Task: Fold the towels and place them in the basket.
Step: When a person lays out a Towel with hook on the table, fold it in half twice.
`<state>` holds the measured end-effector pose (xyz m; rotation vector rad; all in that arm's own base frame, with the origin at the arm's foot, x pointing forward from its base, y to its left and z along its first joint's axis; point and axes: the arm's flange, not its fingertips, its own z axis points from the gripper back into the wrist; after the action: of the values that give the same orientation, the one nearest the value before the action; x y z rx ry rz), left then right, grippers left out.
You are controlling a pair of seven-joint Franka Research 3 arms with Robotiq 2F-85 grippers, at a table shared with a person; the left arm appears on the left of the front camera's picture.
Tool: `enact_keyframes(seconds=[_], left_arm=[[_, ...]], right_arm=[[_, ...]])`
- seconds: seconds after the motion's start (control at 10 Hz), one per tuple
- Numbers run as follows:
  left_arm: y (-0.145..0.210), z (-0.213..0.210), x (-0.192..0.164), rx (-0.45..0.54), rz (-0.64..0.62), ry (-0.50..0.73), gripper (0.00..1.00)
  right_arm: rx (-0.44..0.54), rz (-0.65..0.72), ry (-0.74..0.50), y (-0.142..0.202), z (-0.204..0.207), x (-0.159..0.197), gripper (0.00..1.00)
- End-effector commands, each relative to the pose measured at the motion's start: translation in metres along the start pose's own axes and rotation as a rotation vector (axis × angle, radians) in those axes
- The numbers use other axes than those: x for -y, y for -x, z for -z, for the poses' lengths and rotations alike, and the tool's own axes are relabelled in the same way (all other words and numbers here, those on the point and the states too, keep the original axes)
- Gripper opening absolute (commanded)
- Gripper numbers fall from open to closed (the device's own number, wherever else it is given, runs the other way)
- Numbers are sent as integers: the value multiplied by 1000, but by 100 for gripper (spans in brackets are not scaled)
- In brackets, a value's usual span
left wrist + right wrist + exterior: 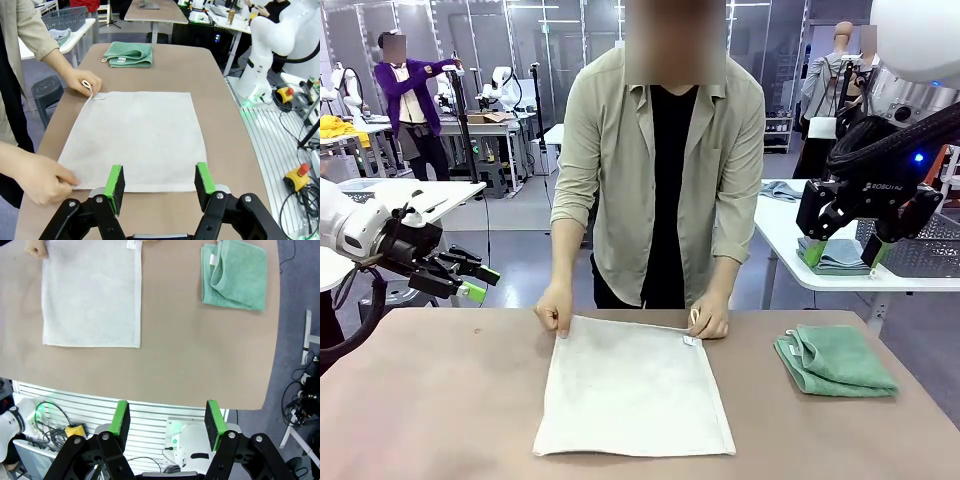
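The desk [440, 400] lies below both pincers. The white towel [135, 140] is spread flat just ahead of the left pincer [160, 182]. The folded green towel [234, 275] lies ahead-right of the right pincer [167, 422]. A person's hands [82, 80] pinch the white towel's far-edge corners. Both pincers gape wide, empty.

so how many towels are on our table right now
2. The cream white towel lies spread flat in the middle, with the person's hands on its far corners. The mint green towel lies folded toward the robot's right side. None seems hidden.
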<state>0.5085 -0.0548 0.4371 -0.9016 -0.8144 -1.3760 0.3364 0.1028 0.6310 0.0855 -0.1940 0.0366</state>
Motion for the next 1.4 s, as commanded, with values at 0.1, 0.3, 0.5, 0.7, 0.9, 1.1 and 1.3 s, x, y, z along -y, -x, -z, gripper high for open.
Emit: enact_keyframes(seconds=[0.1,0.3,0.5,0.7,0.9,1.1,1.3], left_arm=[[-1,-1,1,3,4,-2,72],[-1,-1,1,3,4,-2,72],[-1,-1,1,3,4,-2,72],[-1,-1,1,3,4,-2,72],[-1,-1,1,3,4,-2,72],[0,0,0,0,0,0,72],[-37,25,15,-113,26,12,72]], right_arm=[[6,1,6,0,-2,2,75],[6,1,6,0,-2,2,75],[6,1,6,0,-2,2,75],[6,1,6,0,-2,2,75],[6,1,6,0,-2,2,75],[-4,-80,2,-3,-2,-5,75],[7,-298,17,-13,-5,-28,75]])
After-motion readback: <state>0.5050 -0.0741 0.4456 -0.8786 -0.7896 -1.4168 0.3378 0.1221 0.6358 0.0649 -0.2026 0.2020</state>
